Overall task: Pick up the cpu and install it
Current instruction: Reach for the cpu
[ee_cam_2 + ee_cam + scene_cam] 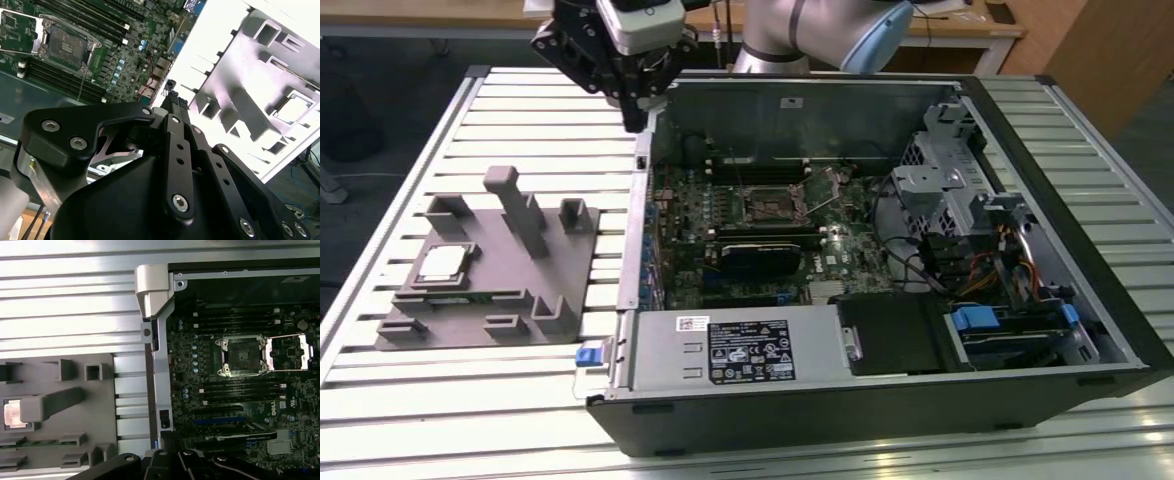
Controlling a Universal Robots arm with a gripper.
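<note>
Sitting in tray (500,288) pocket: cpu (443,262); pincer (636,118) closed, empty, nr PC case (881,415) corner.

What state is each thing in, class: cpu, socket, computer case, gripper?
cpu: lying flat in the grey tray, not picked up.
socket: empty, its cover plate swung open.
computer case: on its side, side panel off.
gripper: above the case's edge, away from the cpu.
</note>
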